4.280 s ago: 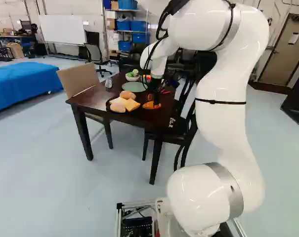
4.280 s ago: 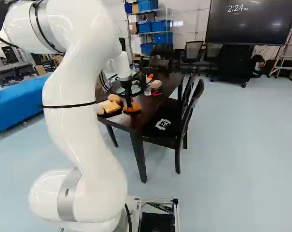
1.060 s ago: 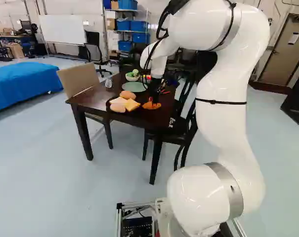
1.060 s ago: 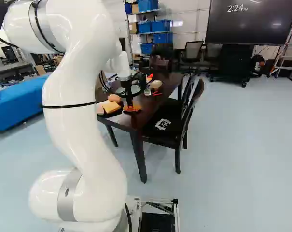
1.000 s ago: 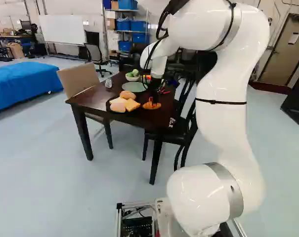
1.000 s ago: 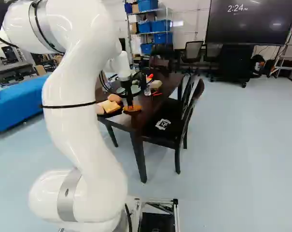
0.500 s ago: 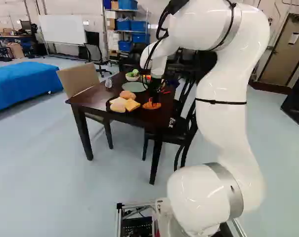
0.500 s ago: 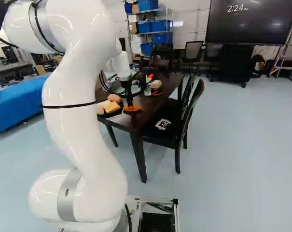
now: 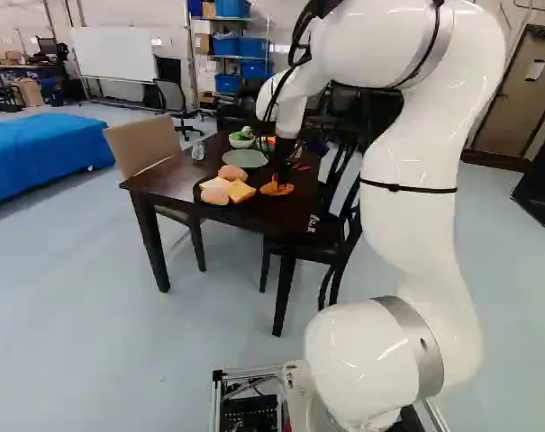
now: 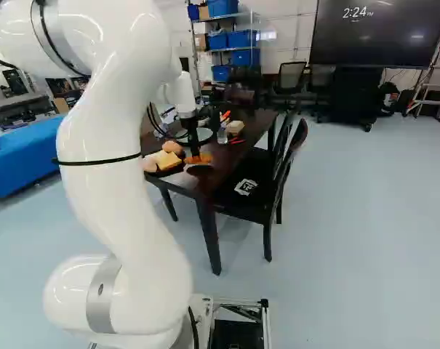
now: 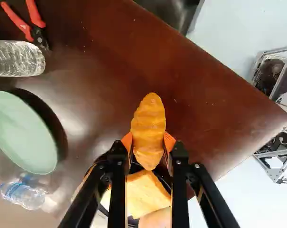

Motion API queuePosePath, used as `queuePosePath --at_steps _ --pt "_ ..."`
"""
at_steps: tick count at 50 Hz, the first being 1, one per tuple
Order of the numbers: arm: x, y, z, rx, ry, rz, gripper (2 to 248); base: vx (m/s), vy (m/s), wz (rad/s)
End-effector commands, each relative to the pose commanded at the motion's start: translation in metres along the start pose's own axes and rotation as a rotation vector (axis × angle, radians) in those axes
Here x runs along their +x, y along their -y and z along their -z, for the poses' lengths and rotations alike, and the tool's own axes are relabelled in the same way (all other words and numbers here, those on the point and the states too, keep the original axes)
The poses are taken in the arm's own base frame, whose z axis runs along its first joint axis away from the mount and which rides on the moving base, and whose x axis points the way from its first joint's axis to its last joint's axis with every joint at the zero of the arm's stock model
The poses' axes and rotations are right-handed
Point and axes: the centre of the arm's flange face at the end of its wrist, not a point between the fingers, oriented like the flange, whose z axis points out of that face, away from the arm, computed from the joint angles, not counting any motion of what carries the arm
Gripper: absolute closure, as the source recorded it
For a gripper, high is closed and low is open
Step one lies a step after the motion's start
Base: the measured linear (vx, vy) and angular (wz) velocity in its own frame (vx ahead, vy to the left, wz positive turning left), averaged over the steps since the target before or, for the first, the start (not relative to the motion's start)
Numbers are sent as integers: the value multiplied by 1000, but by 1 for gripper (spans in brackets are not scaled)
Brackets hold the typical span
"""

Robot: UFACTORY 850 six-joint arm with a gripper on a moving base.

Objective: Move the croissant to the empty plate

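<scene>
Several breads (image 9: 232, 172) sit on the black plate (image 9: 197, 192), left of the claw (image 9: 280, 182) in the left base view; beyond the claw's left stand a bowl (image 9: 241, 143) of green food and the green plate (image 9: 244, 158). The claw pinches the croissant (image 11: 148, 130) over the table (image 9: 168, 180).

Robotics lab or workshop, by look of it. Beyond jaws: metal shelving rack (image 9: 193, 54) with blue storage bins (image 9: 227, 47). Farther off, beyond and left of jaws: large whiteboard (image 9: 114, 54), swivel office chair (image 9: 171, 97), desk with monitor (image 9: 48, 47). Far beyond and right of jaws: big black display (image 10: 380, 36), ladder (image 10: 431, 65). Well behind jaws: open metal frame (image 10: 240, 302) of robot base. Homely touch: dark wooden dining table (image 9: 164, 184) under jaws, red-handled pliers (image 11: 38, 35) ahead and to one side. Pale smooth floor (image 9: 92, 315) around table.
</scene>
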Motion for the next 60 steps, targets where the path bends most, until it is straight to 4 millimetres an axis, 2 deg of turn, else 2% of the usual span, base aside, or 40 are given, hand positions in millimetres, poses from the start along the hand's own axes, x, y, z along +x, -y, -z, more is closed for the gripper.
queuePosePath --at_steps 26,43,60 --pt "0 -3 39 62 -5 0 150 0 0 0" --pt "0 21 58 119 -8 3 150 0 0 0" --pt "-11 50 72 174 -7 22 150 0 0 0"
